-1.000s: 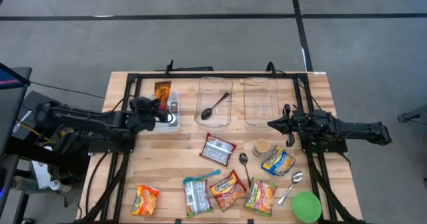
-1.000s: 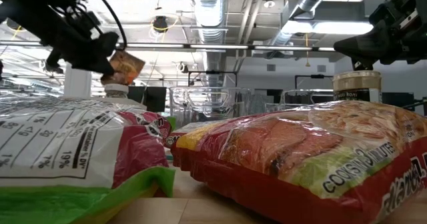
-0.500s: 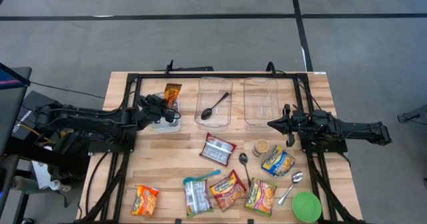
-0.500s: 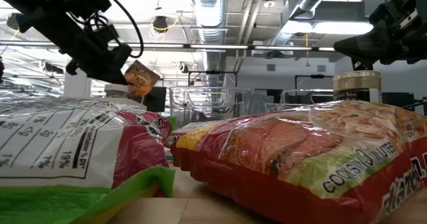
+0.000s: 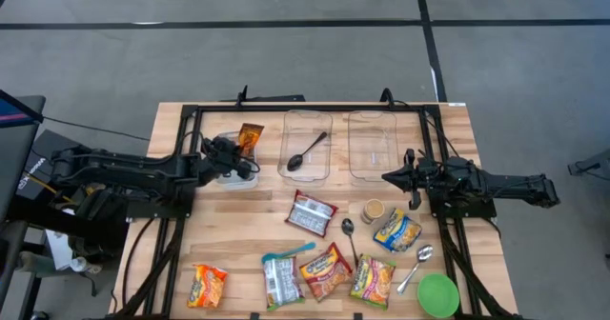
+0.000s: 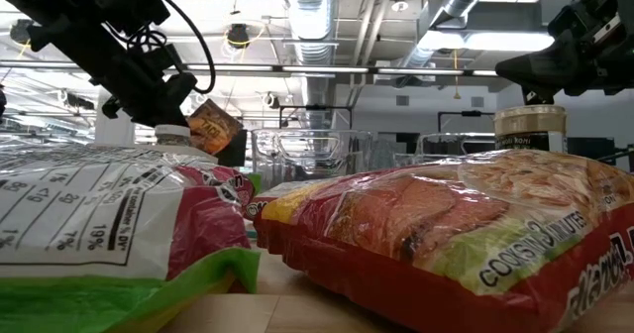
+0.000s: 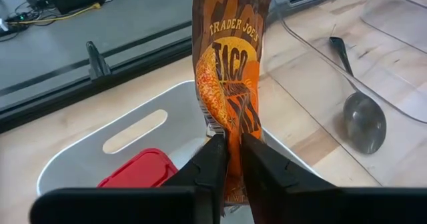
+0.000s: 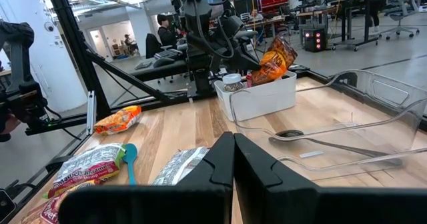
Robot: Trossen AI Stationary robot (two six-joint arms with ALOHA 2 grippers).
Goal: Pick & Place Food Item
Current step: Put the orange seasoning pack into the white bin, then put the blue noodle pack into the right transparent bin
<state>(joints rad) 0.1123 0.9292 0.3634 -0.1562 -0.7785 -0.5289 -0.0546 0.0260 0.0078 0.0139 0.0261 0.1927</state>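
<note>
left pincer | taco packet shifted toward clear tray, lower

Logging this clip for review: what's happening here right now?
The left gripper is shut on an orange taco seasoning packet, holding it over the white bin at the table's back left. The right gripper waits shut by the clear trays. Other food packets lie along the front.

Two clear trays, one white bin, three metal spoons, seven food packets, two jars, one green bowl.
</note>
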